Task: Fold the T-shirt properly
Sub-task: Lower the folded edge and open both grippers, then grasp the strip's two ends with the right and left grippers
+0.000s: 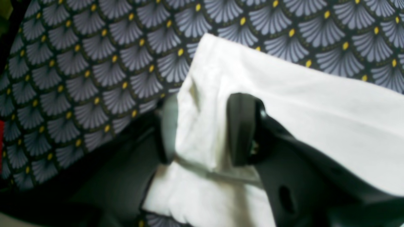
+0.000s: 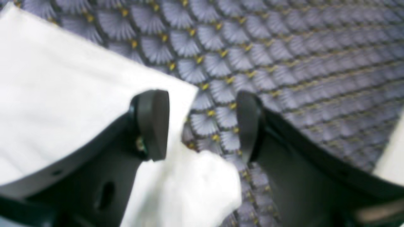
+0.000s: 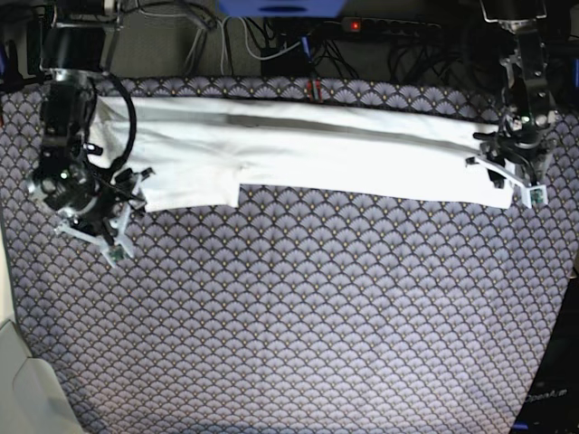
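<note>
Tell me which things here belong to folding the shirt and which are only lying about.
Belong to the job:
- white cloth T-shirt, folded into a long band
- left gripper, shut on the T-shirt's edge
- right gripper, jaws apart, cloth between them
- fan-patterned grey tablecloth, the work surface

Lying about:
- black cables behind the table
- power strip

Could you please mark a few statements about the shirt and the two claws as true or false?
1. The T-shirt lies in a long band across the far side of the patterned cloth. True.
2. The left claw is open, clear of the fabric. False: it pinches white fabric.
3. The right claw stands open. True.
4. The shirt's print faces up. False: only plain white shows.
5. Both claws sit at the band's middle. False: one at each end.
</note>
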Motion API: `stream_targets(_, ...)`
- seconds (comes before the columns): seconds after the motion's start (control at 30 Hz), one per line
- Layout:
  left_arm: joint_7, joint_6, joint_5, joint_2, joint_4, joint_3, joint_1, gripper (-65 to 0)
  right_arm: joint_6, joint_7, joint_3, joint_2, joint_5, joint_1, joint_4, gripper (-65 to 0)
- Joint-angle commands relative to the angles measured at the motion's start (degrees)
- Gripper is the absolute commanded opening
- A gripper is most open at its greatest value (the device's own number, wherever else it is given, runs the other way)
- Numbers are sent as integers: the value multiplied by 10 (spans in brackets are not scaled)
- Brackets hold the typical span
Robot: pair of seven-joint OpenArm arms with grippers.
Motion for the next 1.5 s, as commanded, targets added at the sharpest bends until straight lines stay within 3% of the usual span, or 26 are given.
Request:
stream_targets(0.0, -12, 4, 0, -7, 11, -5, -3, -387, -3, 6, 5, 10, -2, 13, -6, -305)
stream_targets(0.23, 2, 4, 2, -7, 11, -6, -3, -387, -3, 60, 3, 10, -1, 15, -81, -305)
stream_targets(0.33, 33, 4, 1, -7, 12, -6, -7, -387, -3, 73, 3, 10, -1, 16, -113, -305)
stream_targets(0.5, 34, 4, 1, -7, 12, -6, -7, -387, -3, 87, 3, 10, -1, 15, -139, -317)
stream_targets(0.57, 35, 4, 1, -7, 12, -6, -7, -387, -3, 97, 2, 10, -1, 12, -141, -372)
stream_targets(0.73, 38, 4, 1, -7, 12, -6, -7, -387, -3, 101, 1, 10, -1, 5, -139, -650)
stream_targets(0.87, 38, 4, 1, -7, 12, -6, -6, -387, -3, 100, 4, 11, -2, -7, -103, -650)
stream_targets(1.2, 39, 4, 2, -9, 12, -6, -4, -387, -3, 83, 6, 12, -2, -123, 120, -650)
stream_targets(1.47, 35, 4, 3, -10, 8, -4, -4, -387, -3, 67, 40, 10, -2, -189, 188, -650)
